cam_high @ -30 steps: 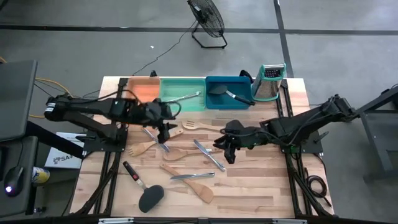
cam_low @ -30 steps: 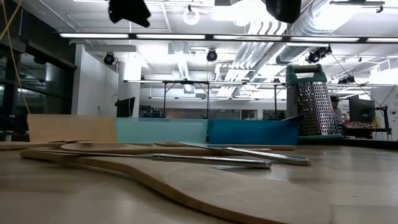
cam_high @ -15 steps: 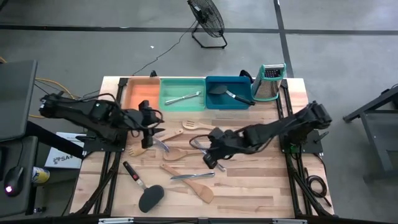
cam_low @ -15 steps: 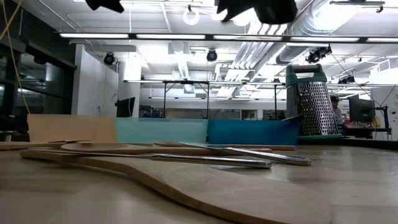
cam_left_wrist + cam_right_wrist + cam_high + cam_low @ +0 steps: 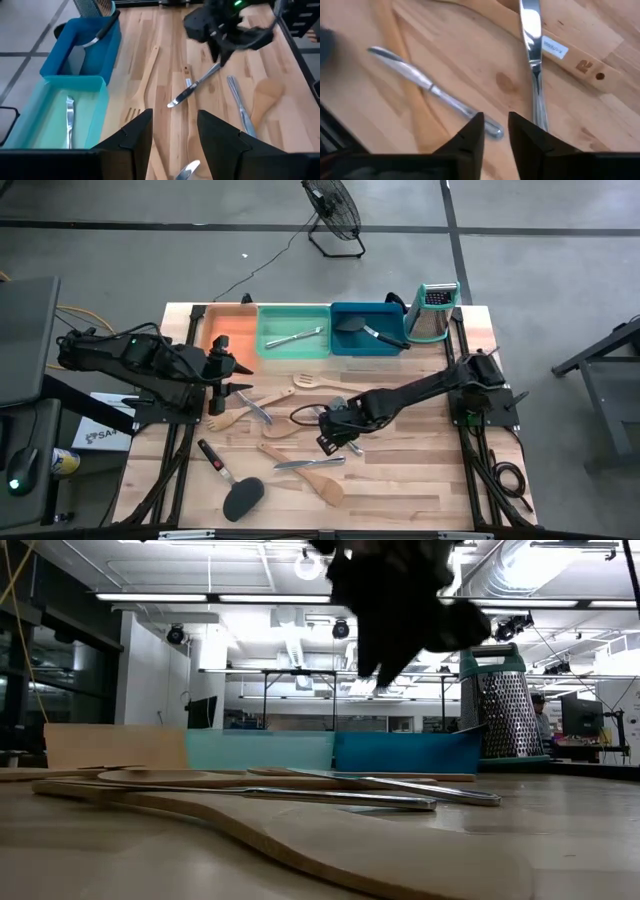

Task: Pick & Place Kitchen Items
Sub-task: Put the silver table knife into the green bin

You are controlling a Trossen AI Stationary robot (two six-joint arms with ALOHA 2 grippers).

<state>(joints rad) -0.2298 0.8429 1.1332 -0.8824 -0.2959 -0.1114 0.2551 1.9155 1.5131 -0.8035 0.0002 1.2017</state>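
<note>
I have the right gripper [image 5: 333,438] low over the middle of the counter [image 5: 420,500], its jaws a narrow gap apart and clamped on nothing. In the right wrist view the fingertips [image 5: 476,131] sit just above the handle end of a silver table knife [image 5: 434,92], with a second silver knife [image 5: 534,60] lying beside it across a pale wooden spatula handle [image 5: 555,52]. Whether the tips touch the knife I cannot tell.

My left gripper [image 5: 222,370] hangs over the counter's left side, just in front of the orange tray [image 5: 228,328]; its jaws stand apart and empty, as the left wrist view shows past the two dark fingers [image 5: 135,137].

The loose utensils are spread over the counter's centre and front: a wooden fork [image 5: 318,382], wooden spoons [image 5: 232,418], another silver knife [image 5: 308,463] near a wooden spatula [image 5: 322,484], and a black turner [image 5: 238,498] towards the front left corner. Already binned along the far edge are a silver piece [image 5: 294,337] in the green tray [image 5: 270,348] and a black turner [image 5: 362,328] in the blue tray [image 5: 345,348]. A steel box grater [image 5: 434,310] stands at the far right corner.
</note>
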